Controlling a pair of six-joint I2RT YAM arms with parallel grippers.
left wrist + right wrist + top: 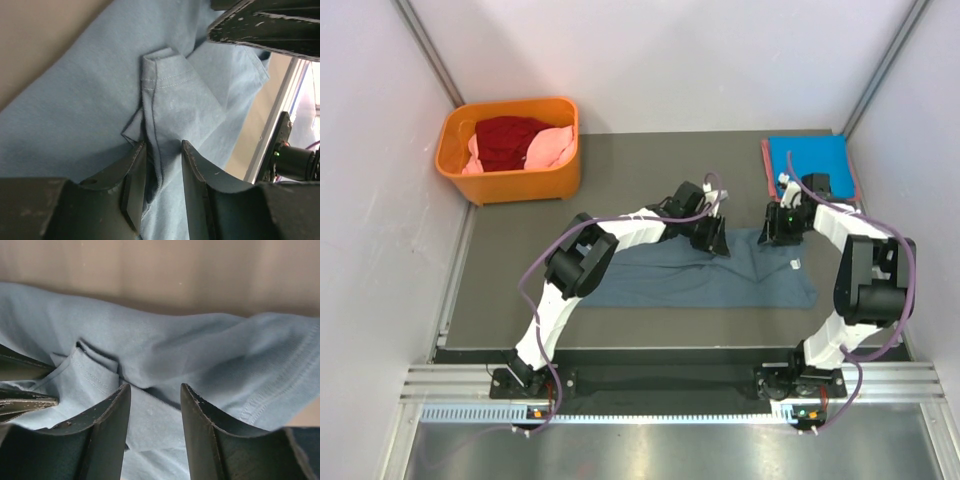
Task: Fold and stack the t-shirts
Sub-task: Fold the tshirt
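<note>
From above, you are looking at a job partly done. A bright blue t-shirt (808,158) is lying folded at the far right of the tabletop (640,170), resting on a salmon-red t-shirt (765,165) whose edge is showing along its left side. A dark red t-shirt (508,140) and a pink t-shirt (556,146) are still waiting in the orange basket (510,185). The slate grey-blue t-shirt (700,280) is sprawling across the middle, unfolded by my reading, with its white tag (796,264) showing. The left fingers (715,240) and right fingers (782,232) are both sitting at its far edge.

Through the left wrist camera, the left fingers (192,175) are standing only slightly apart and are straddling a raised ridge of the slate cloth, with a hemmed corner folding up just beyond them.

Through the right wrist camera, the right fingers (197,420) are showing a narrow gap with slate cloth lying in it. You cannot tell from here whether they are pinching it or merely straddling it.
</note>
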